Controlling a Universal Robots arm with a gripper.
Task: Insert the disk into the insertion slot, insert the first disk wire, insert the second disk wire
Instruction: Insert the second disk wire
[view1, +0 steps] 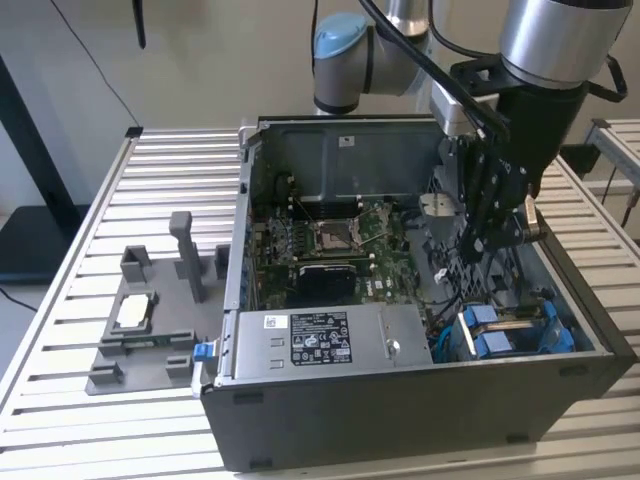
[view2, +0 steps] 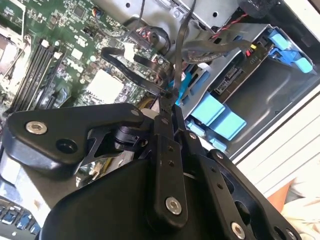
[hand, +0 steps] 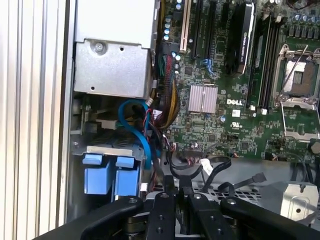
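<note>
1. the gripper (view1: 478, 243) hangs inside the open computer case (view1: 400, 420), on the side toward the exterior view's right, above the case floor next to the motherboard (view1: 330, 240).
2. in the second wrist view the gripper (view2: 166, 102) has its fingertips brought together on a thin black wire (view2: 179, 55); the wire rises from the fingertips and runs toward the bundle of cables beyond them.
3. in the first wrist view the gripper (hand: 179, 192) shows the same closed stance, its fingers meeting just below a loop of black cables (hand: 210, 167) at the motherboard's edge.
4. the insertion slot (view1: 510, 330) sits near the gripper, lower in the case and toward the front corner in the exterior view; it is apart from the fingertips.
5. blue tabs (view2: 215, 117) stand at the slot's mouth just beside the fingers in the second wrist view; the slot (view2: 260, 85) lies beyond them, with the end of a disk (view2: 232, 80) visible inside it.
6. in the first wrist view the slot's blue tabs (hand: 110, 177) lie to one side of the gripper, with a blue cable (hand: 142, 130) curving beside them.
7. the silver box (view1: 320, 340) occupies the front of the case, farther from the gripper than the slot.
8. a grey fixture (view1: 150, 320) lies outside the case on the slatted table (view1: 60, 400), well apart from the gripper.
</note>
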